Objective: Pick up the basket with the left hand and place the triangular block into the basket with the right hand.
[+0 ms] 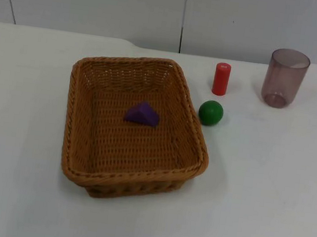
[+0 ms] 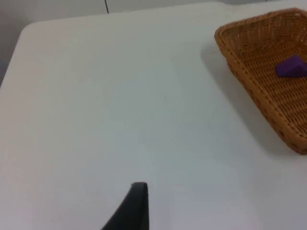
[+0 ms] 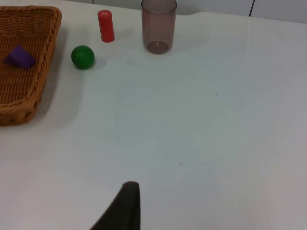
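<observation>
Already in the basket: purple triangular block

I see the woven wicker basket [image 1: 80, 137] resting on the white table [image 1: 266, 185], with the purple triangular block [image 1: 142, 114] lying on its floor. A green ball [image 1: 210, 112] sits just beside the basket's rim, a red cylinder [image 1: 221, 79] near it, a tinted plastic cup [image 1: 285, 78] farther off. From my wrist feeds, I cannot tell either gripper's state.

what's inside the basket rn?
One purple triangular block lies on the floor of the basket, near the middle. The near wall hides a strip of floor behind it.
</observation>
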Motion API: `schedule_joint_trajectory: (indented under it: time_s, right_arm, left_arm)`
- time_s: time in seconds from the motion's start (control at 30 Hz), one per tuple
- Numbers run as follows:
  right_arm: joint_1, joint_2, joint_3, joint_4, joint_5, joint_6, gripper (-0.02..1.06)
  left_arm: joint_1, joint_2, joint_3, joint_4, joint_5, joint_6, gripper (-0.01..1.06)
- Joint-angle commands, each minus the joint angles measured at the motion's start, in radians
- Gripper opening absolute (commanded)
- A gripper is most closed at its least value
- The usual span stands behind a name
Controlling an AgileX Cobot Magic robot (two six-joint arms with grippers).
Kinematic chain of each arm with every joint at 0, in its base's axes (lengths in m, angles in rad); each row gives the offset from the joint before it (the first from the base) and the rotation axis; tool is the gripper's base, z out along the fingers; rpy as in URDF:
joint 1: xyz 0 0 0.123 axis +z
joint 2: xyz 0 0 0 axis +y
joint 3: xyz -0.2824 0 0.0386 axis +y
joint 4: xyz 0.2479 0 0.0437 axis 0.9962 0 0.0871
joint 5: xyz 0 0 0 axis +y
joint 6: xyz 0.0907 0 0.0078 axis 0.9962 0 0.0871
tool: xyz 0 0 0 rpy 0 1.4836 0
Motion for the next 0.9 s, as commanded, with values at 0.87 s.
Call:
schedule_joint_trajectory:
  time_s: [0.87]
  right_arm:
    - [0.002,-0.003,0.001,-0.002,-0.016,0.029,1.05]
  left_arm:
    - [0.002,-0.005,0.006,0.013,-0.013,0.000,1.02]
